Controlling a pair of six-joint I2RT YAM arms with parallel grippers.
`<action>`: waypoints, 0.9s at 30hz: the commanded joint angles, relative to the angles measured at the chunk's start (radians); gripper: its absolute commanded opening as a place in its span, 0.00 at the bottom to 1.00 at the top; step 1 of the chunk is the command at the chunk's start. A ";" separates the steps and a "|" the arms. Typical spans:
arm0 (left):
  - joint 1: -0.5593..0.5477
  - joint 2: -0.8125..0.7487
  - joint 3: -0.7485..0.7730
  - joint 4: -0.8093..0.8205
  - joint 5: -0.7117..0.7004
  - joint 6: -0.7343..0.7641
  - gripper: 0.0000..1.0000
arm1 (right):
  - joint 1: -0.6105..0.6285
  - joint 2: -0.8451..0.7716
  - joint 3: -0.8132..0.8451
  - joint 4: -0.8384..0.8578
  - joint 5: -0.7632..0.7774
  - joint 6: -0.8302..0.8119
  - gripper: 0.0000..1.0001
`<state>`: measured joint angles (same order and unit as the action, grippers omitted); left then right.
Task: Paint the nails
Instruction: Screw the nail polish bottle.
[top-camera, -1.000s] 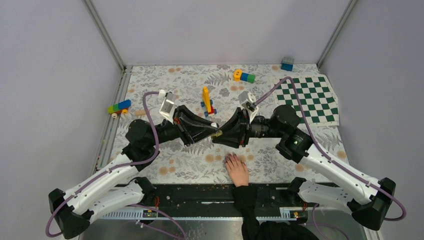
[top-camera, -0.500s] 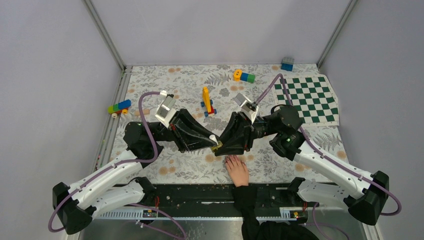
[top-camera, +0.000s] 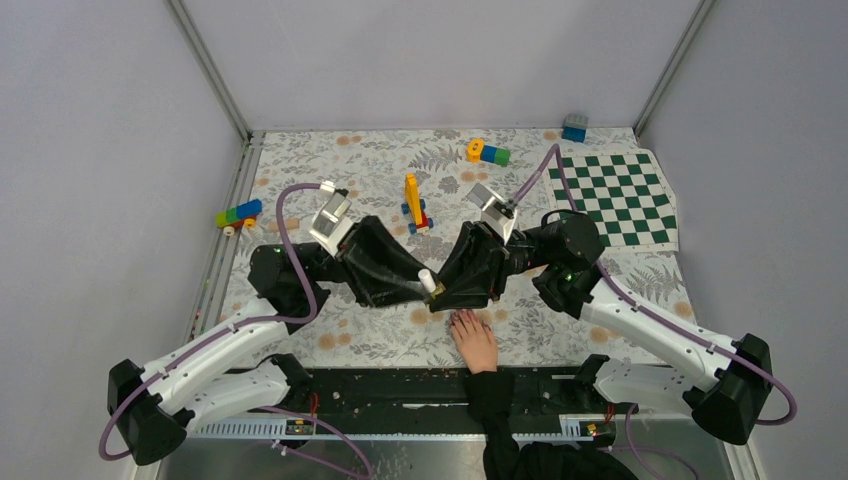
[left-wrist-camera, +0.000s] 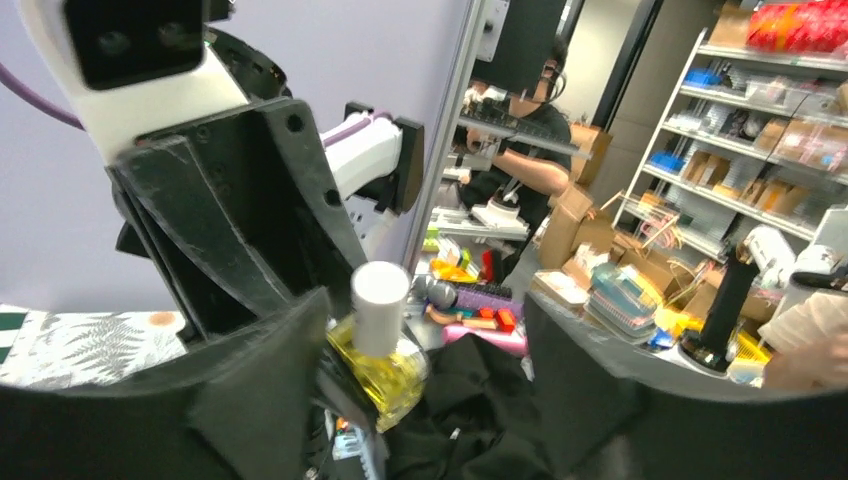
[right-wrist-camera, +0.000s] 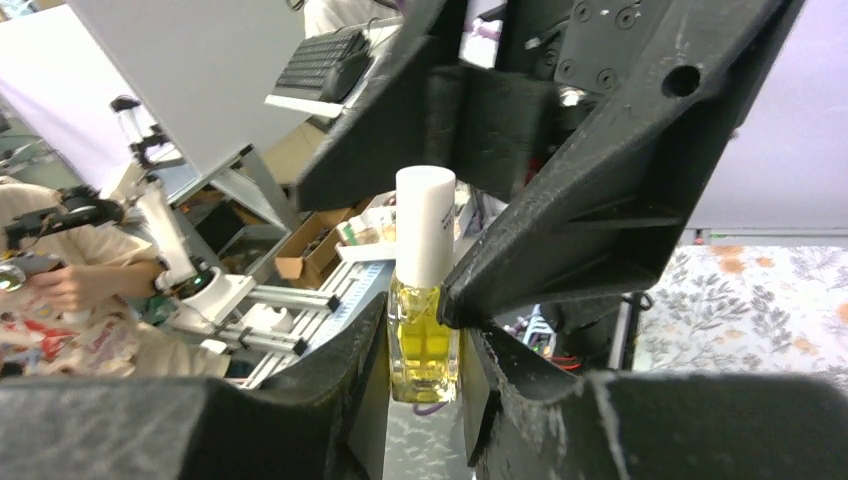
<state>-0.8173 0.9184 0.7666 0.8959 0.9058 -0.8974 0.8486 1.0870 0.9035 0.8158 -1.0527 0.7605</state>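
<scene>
A pale hand (top-camera: 476, 343) with a black sleeve lies flat at the table's near edge, and its small dark nails (top-camera: 458, 317) point toward the grippers. Just above the fingertips my right gripper (top-camera: 440, 297) (right-wrist-camera: 425, 335) is shut on a small bottle of yellow liquid (right-wrist-camera: 425, 345) (left-wrist-camera: 388, 372) with a white cap (right-wrist-camera: 424, 225) (top-camera: 427, 279). My left gripper (top-camera: 418, 283) (left-wrist-camera: 420, 330) faces it, open, its fingers standing wide on either side of the cap, which sits close to the left finger.
Toy bricks lie on the floral cloth: a yellow and red stack (top-camera: 413, 203), an orange, blue and green group (top-camera: 487, 152), a blue brick (top-camera: 574, 128) and a coloured row at the left (top-camera: 238, 213). A green checkered mat (top-camera: 620, 195) covers the far right.
My left gripper has opened off the white cap. Both grippers have come up a little and nearer, toward the hand's fingertips, with the bottle still in the right one.
</scene>
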 joint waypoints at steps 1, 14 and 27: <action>-0.013 -0.039 0.018 -0.160 0.044 0.087 0.86 | -0.008 -0.050 0.028 -0.009 0.080 -0.115 0.00; 0.015 -0.140 0.073 -0.690 -0.298 0.417 0.99 | -0.008 -0.176 0.003 -0.386 0.260 -0.422 0.00; 0.068 -0.176 -0.013 -0.536 -0.511 0.288 0.99 | 0.026 -0.173 -0.073 -0.547 0.830 -0.641 0.00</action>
<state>-0.7551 0.7631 0.7944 0.2424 0.5331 -0.5415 0.8505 0.8932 0.8650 0.2672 -0.4808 0.2008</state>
